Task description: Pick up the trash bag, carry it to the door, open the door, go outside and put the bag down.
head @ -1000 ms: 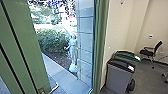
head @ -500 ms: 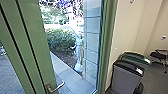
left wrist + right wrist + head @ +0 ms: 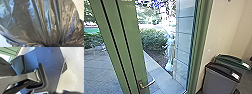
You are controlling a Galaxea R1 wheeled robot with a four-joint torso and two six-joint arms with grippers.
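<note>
The green-framed door (image 3: pixel 130 45) stands open in the head view, its metal handle (image 3: pixel 146 84) low on the near edge. Between that edge and the green door frame (image 3: pixel 201 47) the outdoors shows. In the left wrist view the shiny dark trash bag (image 3: pixel 37 22) hangs in long folds that draw together at one spot, where my left gripper (image 3: pixel 53 45) is shut on it. The right wrist view has the robot's dark plate and jointed bar, with a dark rounded thing beside them that I cannot identify.
Two bins, one with a black lid (image 3: pixel 222 71) and one with a green lid (image 3: pixel 232 61), stand against the wall right of the door frame. Outside are a paved path (image 3: pixel 159 75), a pale statue (image 3: pixel 169 53), a hedge (image 3: pixel 154 40) and a block pillar (image 3: pixel 184 32).
The whole head view has shifted to the right as the camera turned left. More paving and greenery shows through the door's glass, and the chair has left the view.
</note>
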